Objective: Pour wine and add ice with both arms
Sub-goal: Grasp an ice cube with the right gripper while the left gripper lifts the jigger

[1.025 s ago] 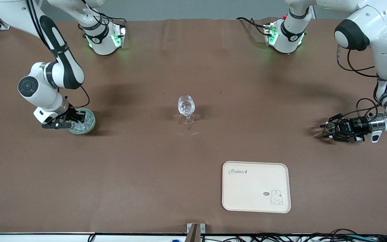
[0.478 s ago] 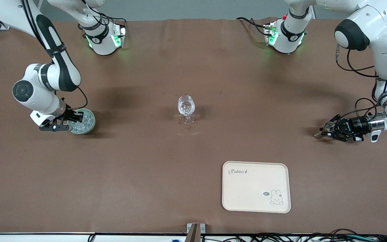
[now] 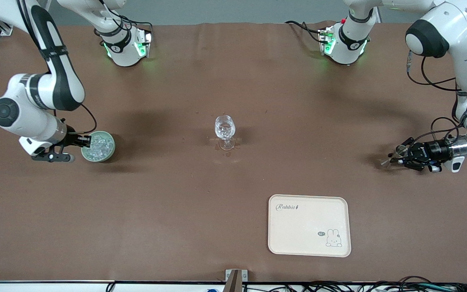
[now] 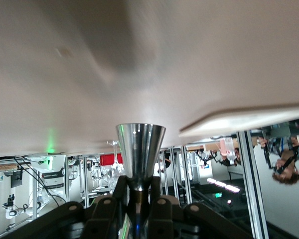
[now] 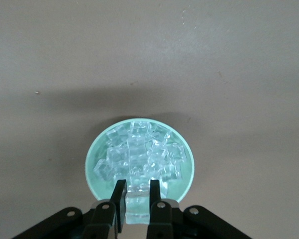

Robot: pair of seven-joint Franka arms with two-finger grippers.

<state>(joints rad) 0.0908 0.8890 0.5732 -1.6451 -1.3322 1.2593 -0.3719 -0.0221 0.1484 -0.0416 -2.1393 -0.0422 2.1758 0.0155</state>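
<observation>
Risk: right gripper clenched on ice cube over bowl, may slip; left gripper grasping jigger, tilt spills wine.

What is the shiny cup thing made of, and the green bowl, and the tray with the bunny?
The jigger looks like polished metal: it mirrors the room. The bowl seems to be matte pale green plastic, though it may be glazed ceramic. The tray looks like cream plastic or melamine, smooth with printed art.
</observation>
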